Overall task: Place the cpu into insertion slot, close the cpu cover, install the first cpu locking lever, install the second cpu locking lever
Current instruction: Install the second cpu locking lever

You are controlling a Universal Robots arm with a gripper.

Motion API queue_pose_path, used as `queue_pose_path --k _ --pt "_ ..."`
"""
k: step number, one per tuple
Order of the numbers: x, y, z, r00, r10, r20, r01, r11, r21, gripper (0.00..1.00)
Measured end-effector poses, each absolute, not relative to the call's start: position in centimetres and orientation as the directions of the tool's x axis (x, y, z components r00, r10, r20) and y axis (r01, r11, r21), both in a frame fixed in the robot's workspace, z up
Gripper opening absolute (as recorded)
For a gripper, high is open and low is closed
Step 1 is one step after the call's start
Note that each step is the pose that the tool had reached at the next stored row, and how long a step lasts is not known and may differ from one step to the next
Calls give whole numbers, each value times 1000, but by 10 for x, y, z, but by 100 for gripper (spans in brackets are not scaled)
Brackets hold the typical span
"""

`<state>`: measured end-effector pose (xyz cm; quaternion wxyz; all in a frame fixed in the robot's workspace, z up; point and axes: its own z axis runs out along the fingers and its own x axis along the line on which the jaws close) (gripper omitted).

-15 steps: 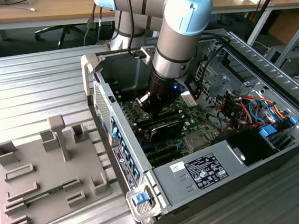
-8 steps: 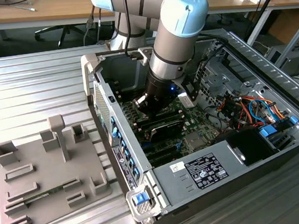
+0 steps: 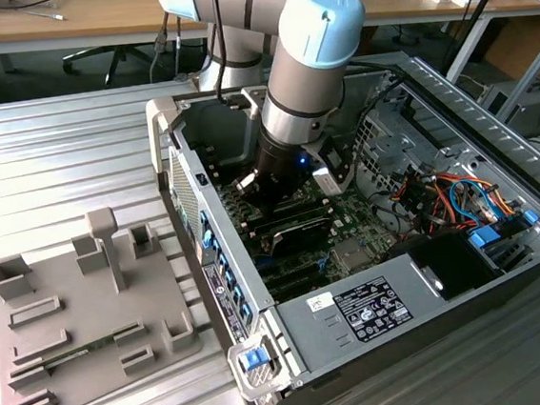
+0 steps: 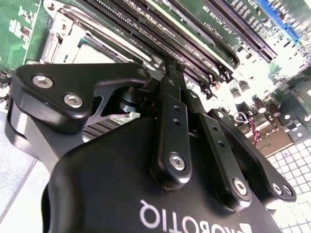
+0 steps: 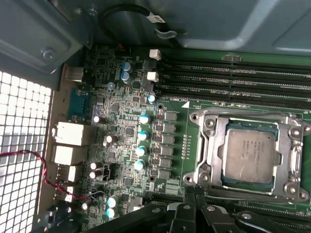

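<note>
In the first wrist view the cpu [image 5: 252, 155], a grey metal square, lies flat in the socket. The silver cpu cover [image 5: 212, 148] is down around it and frames its edges. My gripper [image 5: 194, 191] is shut with nothing between its black fingers, and its tip sits at the socket's corner, beside the cover. The second wrist view shows the gripper [image 4: 171, 68] from behind, its fingers pressed together next to the silver socket frame [image 4: 58, 36]. In the exterior view the arm's wrist [image 3: 287, 177] reaches down into the open computer case. I cannot tell how the locking levers stand.
Black memory slots [image 5: 233, 80] run alongside the socket. A perforated case wall [image 5: 19, 145] with a red and black wire [image 5: 29, 155] lies beyond the capacitors. In the exterior view a power supply [image 3: 376, 307] fills the case's near end, and a grey fixture tray [image 3: 80, 316] sits at the left.
</note>
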<state>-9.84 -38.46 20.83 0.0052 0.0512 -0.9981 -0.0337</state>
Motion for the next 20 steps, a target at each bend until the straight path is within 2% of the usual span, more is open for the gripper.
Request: queue_pose_path --k 15,20 --pt "-105 -379 199 -994 -111 7 -110 992 67 11" --pt "-105 -380 203 -994 -111 4 -110 992 56 11"
